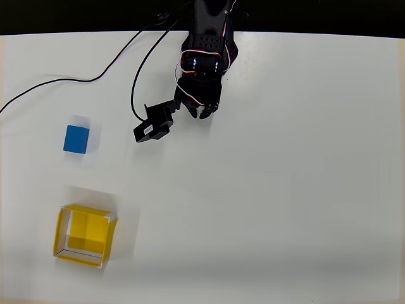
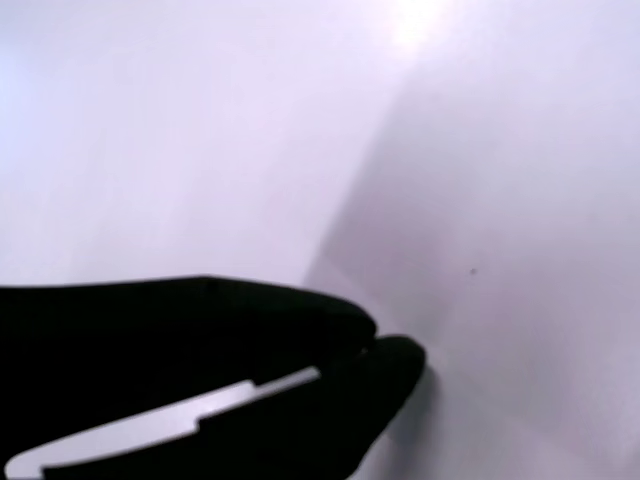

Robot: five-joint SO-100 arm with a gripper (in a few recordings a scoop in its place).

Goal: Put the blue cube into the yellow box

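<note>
A small bright-blue cube (image 1: pixel 76 139) rests on the white table at the left. Below it, near the front left, stands the yellow box (image 1: pixel 63 229), open-topped and with nothing in it. My black gripper (image 1: pixel 199 113) hangs near the table's back edge, well to the right of the cube and far from the box. In the wrist view its two dark fingers (image 2: pixel 385 355) meet at their tips with nothing between them, over bare white table.
Black cables (image 1: pixel 107 66) trail from the arm's base across the back left of the table. A black camera module (image 1: pixel 154 124) juts from the wrist toward the cube. The table's dark back edge (image 1: pixel 76 16) runs along the top.
</note>
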